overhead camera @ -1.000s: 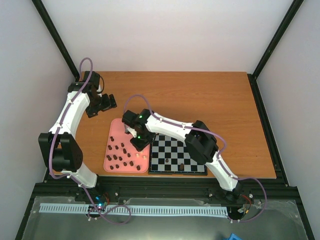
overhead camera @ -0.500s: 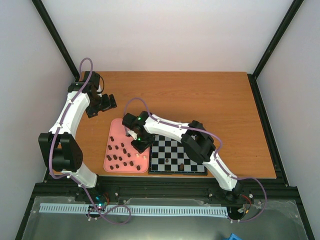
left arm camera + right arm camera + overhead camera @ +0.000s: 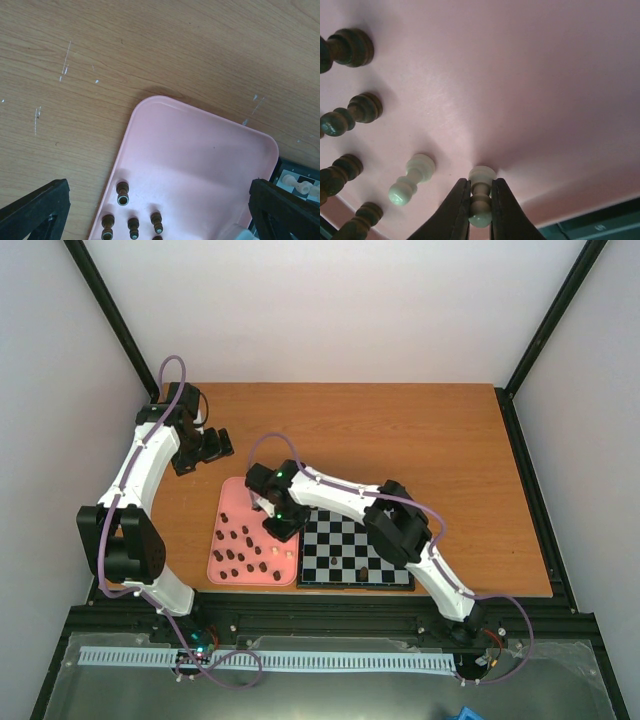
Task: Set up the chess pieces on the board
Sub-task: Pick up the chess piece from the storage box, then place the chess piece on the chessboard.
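One cream piece [image 3: 481, 175] pinched tight in my right gripper [image 3: 480, 200] at the pink tray [image 3: 530, 75] (second cream piece [image 3: 411, 181] lies just beside); my left gripper [image 3: 160, 207] hangs wide open.

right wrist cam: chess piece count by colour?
dark brown pieces: 4
cream pieces: 2, one of them pinched in the right gripper
total: 6
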`<control>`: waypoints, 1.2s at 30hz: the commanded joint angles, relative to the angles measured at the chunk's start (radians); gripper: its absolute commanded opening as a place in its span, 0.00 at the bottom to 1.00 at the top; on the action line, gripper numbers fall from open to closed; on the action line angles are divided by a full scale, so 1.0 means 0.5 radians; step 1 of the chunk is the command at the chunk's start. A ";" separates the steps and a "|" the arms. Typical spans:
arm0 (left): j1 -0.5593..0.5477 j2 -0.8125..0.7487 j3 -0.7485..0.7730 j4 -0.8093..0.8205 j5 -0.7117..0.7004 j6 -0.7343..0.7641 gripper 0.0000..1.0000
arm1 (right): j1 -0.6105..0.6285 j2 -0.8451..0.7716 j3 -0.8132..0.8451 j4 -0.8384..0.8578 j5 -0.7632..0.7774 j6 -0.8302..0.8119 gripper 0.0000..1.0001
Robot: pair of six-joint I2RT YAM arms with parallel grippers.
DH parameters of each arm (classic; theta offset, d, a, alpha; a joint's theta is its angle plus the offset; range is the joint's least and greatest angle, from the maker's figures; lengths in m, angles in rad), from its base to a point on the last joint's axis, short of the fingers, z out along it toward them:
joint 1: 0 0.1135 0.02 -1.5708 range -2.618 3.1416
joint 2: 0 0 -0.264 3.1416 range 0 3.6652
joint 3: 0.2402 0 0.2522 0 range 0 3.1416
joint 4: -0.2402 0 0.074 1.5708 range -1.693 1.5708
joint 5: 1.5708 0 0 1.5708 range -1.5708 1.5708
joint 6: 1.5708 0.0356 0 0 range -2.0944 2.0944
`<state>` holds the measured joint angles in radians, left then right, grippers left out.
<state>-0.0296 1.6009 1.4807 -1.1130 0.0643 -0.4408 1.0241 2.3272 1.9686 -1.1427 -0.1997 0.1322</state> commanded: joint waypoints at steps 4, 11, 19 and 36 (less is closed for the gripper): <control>0.010 -0.020 0.036 0.026 0.015 0.019 1.00 | -0.187 -0.325 0.054 -0.083 0.140 0.083 0.04; 0.008 0.007 0.062 0.029 0.021 0.015 1.00 | -0.504 -0.680 -0.466 -0.015 0.167 0.074 0.04; 0.009 0.034 0.065 0.029 0.012 0.016 1.00 | -0.723 -0.812 -0.769 -0.001 0.211 -0.037 0.05; 0.009 0.111 0.129 0.008 -0.015 0.023 1.00 | -0.845 -0.565 -0.727 0.022 0.348 -0.154 0.06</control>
<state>-0.0296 1.6428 1.4994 -1.1137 0.0669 -0.4408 0.6106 2.0243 1.5810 -1.1385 -0.0555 0.0776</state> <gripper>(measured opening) 0.999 0.091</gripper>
